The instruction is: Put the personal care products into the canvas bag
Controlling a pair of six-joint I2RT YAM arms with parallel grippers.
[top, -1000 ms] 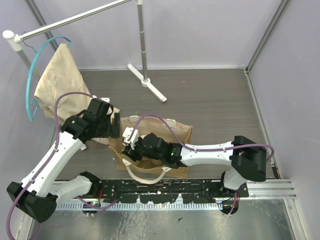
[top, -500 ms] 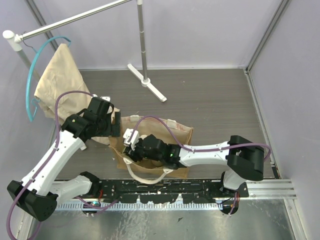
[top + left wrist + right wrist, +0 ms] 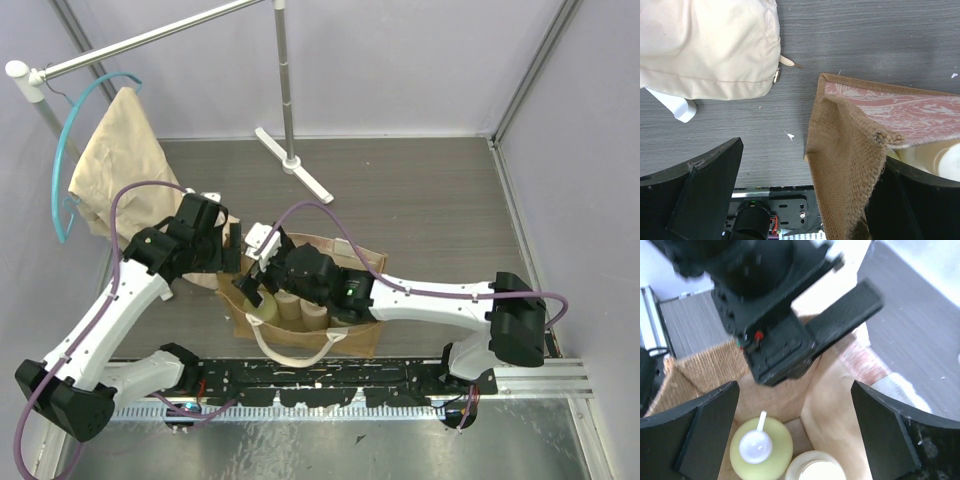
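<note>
A: So, where are the products?

B: The yellow-green pump-top bottle (image 3: 761, 450) and a cream-capped bottle (image 3: 815, 471) stand inside the boxy tan canvas bag (image 3: 840, 150). The right end effector (image 3: 795, 430) hangs above them, spread wide and empty. The left end effector (image 3: 800, 200) is open too, with the bag's corner against one finger.

A: Risks?

B: A finger lifting out could snag the bag's rim and tip it. Bare dark wood-grain desk (image 3: 430, 210) lies beyond.

There is one canvas bag (image 3: 365, 262) and four bottles: one yellow-green pump bottle (image 3: 761, 450) and three wide-capped bottles (image 3: 315, 316), whose caps are partly hidden in the top view. There is also one beige cloth (image 3: 115, 150), one blue hanger (image 3: 70, 150), one metal rail (image 3: 150, 38) and two upright poles (image 3: 284, 80). Two robot arms are in view, the left arm (image 3: 110, 320) and the right arm (image 3: 430, 305).
</note>
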